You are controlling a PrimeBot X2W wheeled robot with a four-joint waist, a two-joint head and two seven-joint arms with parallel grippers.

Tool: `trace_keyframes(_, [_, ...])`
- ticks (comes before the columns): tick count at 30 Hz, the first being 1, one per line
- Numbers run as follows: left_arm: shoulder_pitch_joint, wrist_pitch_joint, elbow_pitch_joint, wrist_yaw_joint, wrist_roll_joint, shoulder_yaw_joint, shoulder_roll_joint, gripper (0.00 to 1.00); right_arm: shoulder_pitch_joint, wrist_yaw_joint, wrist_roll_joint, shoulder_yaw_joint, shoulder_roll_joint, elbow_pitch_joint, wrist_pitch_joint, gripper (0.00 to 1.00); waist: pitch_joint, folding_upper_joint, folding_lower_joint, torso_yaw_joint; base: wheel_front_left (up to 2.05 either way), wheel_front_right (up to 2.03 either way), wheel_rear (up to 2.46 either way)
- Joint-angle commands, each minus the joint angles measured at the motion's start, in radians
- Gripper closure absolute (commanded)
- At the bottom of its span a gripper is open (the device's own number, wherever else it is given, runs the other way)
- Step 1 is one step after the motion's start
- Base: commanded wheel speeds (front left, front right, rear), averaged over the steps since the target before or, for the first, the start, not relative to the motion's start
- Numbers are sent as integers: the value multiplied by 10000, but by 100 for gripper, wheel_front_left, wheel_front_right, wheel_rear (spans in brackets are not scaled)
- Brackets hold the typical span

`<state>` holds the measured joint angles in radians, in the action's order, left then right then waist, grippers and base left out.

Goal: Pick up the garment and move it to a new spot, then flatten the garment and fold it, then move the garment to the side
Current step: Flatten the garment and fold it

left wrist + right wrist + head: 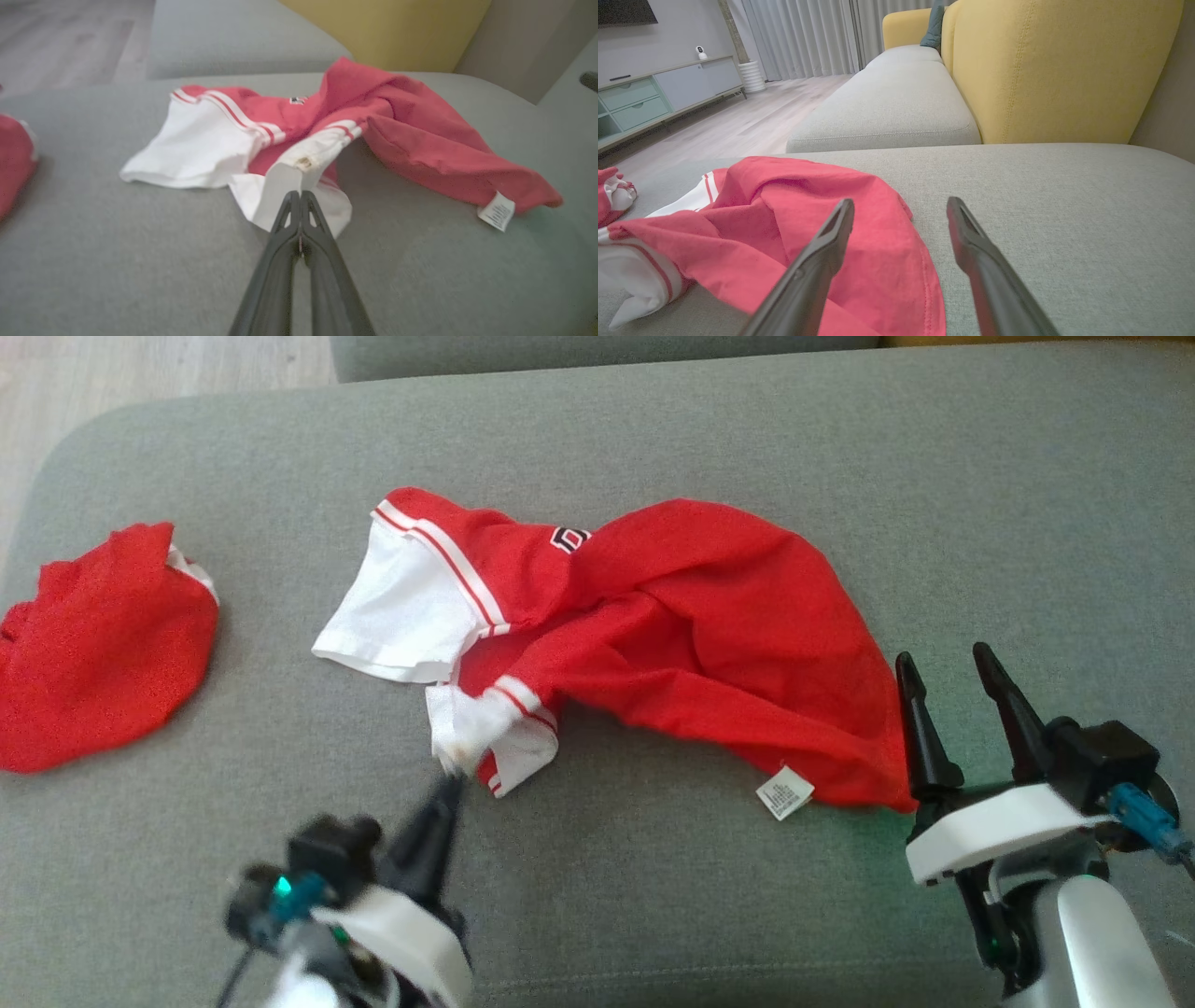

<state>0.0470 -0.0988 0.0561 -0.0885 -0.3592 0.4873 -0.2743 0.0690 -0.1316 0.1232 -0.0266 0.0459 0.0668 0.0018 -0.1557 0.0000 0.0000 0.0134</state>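
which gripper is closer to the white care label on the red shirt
Right. The right gripper, fingers open, sits just right of the care label; the left gripper is shut on the white sleeve, farther off to the label's left.

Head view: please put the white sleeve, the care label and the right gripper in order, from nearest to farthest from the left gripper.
1. The white sleeve: pinched at the tips of the shut left gripper, just above it.
2. The care label: off to the right, at the garment's near hem.
3. The right gripper: farthest right, open, beside the red hem.
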Motion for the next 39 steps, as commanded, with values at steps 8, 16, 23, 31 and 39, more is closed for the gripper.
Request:
trace_keyframes(8, [-218,156,62,803,-572,1037,857,100,65,9,-38,-189,43,-444,146,0,88,0,0,-86,0,0,0])
trace_keyframes(16, [-10,-696,696,847,-590,1006,1157,0,32,9,-74,-215,43,-498,203,0,180,0,0,-6,0,0,0])
trace_keyframes(23, [38,-1484,17,-58,-388,-396,719,0,-149,9,-174,-138,43,-632,276,0,523,0,0,86,0,0,0])
trace_keyframes(31, [-74,-1589,-151,-665,-482,-1850,50,0,-486,9,-227,-162,43,-855,394,0,814,0,0,152,0,0,0])
trace_keyframes(39, [-546,-1614,-218,-902,-554,-2494,-248,0,-996,9,-161,-320,43,-1185,612,0,1034,0,0,219,0,0,0])
